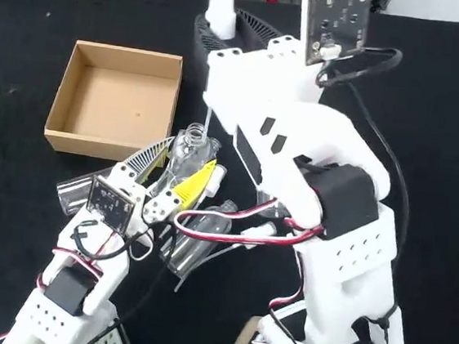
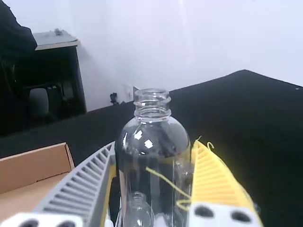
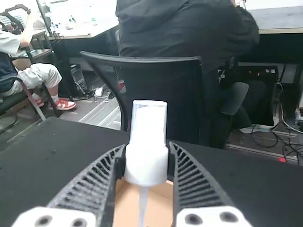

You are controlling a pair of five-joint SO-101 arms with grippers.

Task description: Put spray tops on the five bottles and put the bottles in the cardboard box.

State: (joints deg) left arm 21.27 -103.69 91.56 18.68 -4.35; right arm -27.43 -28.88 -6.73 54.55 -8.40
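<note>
A clear, uncapped bottle (image 1: 193,148) (image 2: 151,142) stands upright above the black table, and my left gripper (image 1: 183,160) (image 2: 154,149) is shut on its body, one grey and one yellow finger (image 2: 213,177) on either side. My right gripper (image 1: 225,30) (image 3: 147,158) is held high over the table's far side, shut on a white spray top (image 1: 221,5) (image 3: 147,142). The top's thin tube (image 3: 142,208) hangs down, and its lower end (image 1: 207,124) shows just above the bottle's mouth. The open cardboard box (image 1: 114,102) (image 2: 28,170) lies left of the bottle.
Other clear bottles lie on their sides by the left arm, one (image 1: 198,238) right of it and one (image 1: 75,193) left of it. The right arm's white body (image 1: 325,198) takes up the middle and right of the table. A black chair (image 3: 189,94) stands past the far edge.
</note>
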